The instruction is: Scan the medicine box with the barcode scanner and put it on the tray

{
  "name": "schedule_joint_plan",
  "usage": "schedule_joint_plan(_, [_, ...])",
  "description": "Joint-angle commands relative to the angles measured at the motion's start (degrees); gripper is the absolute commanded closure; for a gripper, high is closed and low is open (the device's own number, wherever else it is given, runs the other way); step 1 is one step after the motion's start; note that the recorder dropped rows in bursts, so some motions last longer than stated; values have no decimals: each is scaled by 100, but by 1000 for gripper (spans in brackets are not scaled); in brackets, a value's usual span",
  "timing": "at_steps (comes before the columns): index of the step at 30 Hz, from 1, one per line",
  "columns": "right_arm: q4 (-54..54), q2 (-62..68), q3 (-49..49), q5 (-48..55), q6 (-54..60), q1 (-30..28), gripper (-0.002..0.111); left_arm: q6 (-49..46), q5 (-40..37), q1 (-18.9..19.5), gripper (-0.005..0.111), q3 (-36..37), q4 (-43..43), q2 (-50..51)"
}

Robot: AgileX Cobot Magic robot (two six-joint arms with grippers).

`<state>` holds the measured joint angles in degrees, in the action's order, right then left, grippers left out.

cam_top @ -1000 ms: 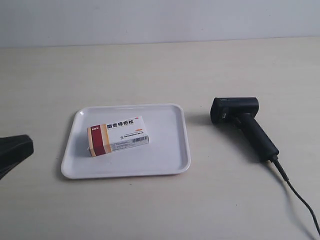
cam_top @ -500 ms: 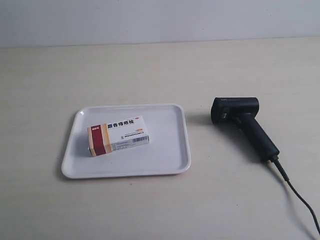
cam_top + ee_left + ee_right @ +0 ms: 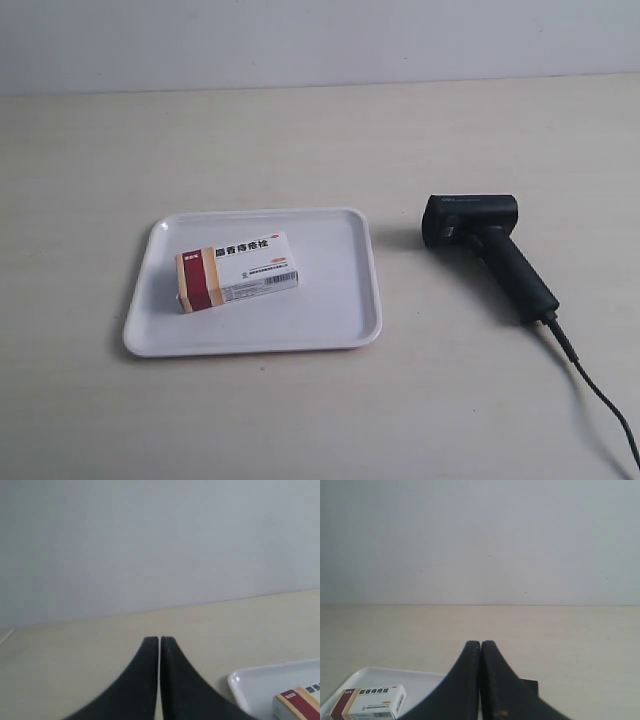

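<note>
We note white box (image 3: 237,272), red-orange end, flat in tray (image 3: 345,300); scanner (image 3: 487,250) beside. Left gripper (image 3: 160,641) and right gripper (image 3: 480,644) clenched, empty.

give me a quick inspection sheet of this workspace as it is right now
surface: pale table, no spills or marks seen
box: medicine box lies flat on the tray, apart from the scanner
tray: white tray flat on the table, holding only the box
scanner: barcode scanner lies on its side on the table beside the tray, untouched
clutter: nothing seen
grippers: left gripper shut and empty; right gripper shut and empty; neither shows in the exterior view
cables: black cable runs from the scanner handle off the picture's edge
surroundings: plain pale wall behind the table
</note>
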<state>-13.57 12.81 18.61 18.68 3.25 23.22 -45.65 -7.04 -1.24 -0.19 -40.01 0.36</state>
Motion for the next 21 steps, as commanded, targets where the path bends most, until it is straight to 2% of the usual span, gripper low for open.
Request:
schedule_joint_plan(1, [2, -33, -14, -27, 19, 11, 108, 5453, -113, -98, 103, 19, 4646, -36])
schedule_joint_plan(3, [2, -33, -14, -27, 19, 11, 108, 6051, -142, -98, 103, 19, 5136, -36])
schedule_joint_plan(6, [2, -33, -14, -27, 19, 11, 108, 6062, -294, -98, 103, 19, 5198, -36])
schedule_joint_plan(11, [2, -33, -14, -27, 19, 11, 108, 5720, -727, -70, 103, 19, 5133, -36])
schedule_joint_plan(17, [2, -33, -14, -27, 19, 11, 108, 4565, -771, 10, 103, 19, 4141, -36])
schedule_joint_plan(21, [2, -33, -14, -27, 19, 11, 108, 4565, -771, 10, 103, 19, 4114, -36])
